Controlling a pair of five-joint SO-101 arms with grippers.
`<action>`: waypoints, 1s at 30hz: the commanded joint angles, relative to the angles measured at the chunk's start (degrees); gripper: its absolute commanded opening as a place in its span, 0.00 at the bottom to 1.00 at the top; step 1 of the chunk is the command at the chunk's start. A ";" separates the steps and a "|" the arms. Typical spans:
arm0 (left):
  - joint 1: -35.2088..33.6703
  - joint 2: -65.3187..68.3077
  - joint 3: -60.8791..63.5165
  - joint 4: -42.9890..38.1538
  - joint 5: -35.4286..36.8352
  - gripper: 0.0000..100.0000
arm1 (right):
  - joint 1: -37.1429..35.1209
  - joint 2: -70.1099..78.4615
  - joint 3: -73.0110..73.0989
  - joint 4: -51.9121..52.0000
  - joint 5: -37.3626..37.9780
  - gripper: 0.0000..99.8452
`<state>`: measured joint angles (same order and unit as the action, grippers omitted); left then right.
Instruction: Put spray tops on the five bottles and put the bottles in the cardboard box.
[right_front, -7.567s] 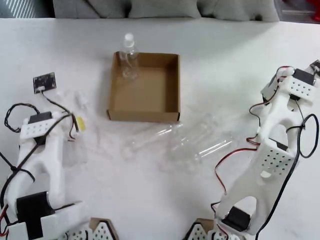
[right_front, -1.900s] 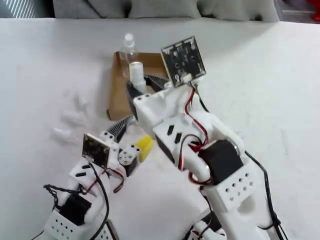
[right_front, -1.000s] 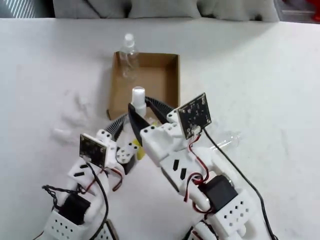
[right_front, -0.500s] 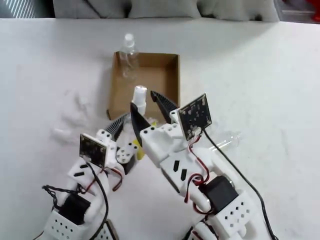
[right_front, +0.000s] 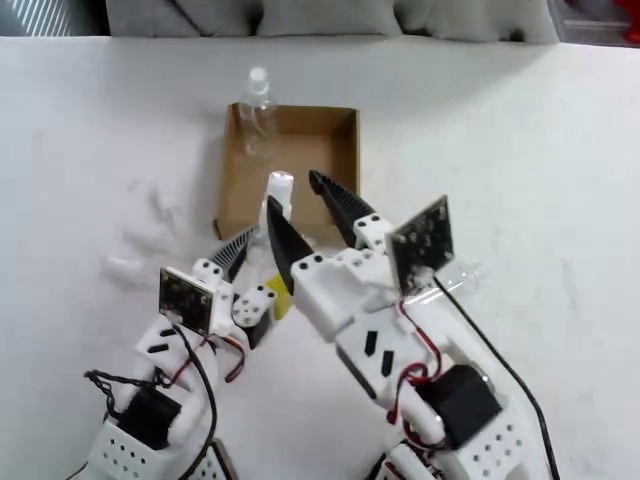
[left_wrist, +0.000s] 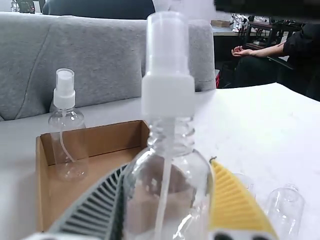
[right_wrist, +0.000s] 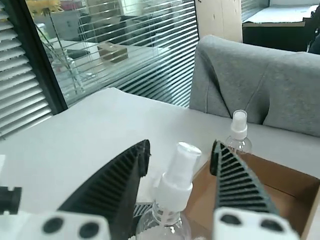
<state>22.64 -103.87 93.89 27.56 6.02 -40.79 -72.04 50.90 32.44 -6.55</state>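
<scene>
**Release of spray top onto held bottle**

Found left arm (right_front: 190, 300) at 7 o'clock on the tabletop (right_front: 520, 120), left jaws clamped on the body of the held bottle (left_wrist: 167, 175), upright. Found right arm (right_front: 380, 320) at 5 o'clock, right jaws spread wide, flanking the spray top (right_front: 280, 190) without touching it.

Compared with a second ago: pinched on that top then, parting half a second ago, now wider and drawn back toward 5 o'clock. Judged as a release between turns, with the top left standing on the neck. Noted neck threads exposed below the collar in the left wrist view; not yet fully tightened.

Recorded the held bottle just at the 6 o'clock wall of the cardboard box (right_front: 335, 160), not yet inside. Logged loose spray tops (right_front: 160, 205) at 9 o'clock of the held bottle. Logged an uncapped bottle (right_front: 462, 274) lying at 3 o'clock, near the right arm. Found one capped bottle (right_front: 258, 110) standing in the box's 11 o'clock corner, unmoved.

Assessed progress: one boxed, one being capped in hand, remainder outstanding. Expect next a renewed grip on the spray top by the right jaws, the left arm holding still. Flagged as a risk: toppling of the top if loosely seated.
</scene>
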 joint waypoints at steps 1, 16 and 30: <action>-0.92 -0.66 -0.35 -1.76 -0.26 0.02 | -0.04 -2.95 -6.51 4.00 -0.09 0.13; -0.92 -0.66 -0.35 -1.76 -0.26 0.02 | 9.27 22.11 -24.79 4.35 -0.35 0.02; -0.92 -0.66 -0.35 -1.76 -0.44 0.02 | 3.12 28.97 -28.04 11.74 -0.09 0.02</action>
<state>22.64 -103.87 93.89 27.56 6.02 -35.16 -43.21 26.11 41.14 -6.55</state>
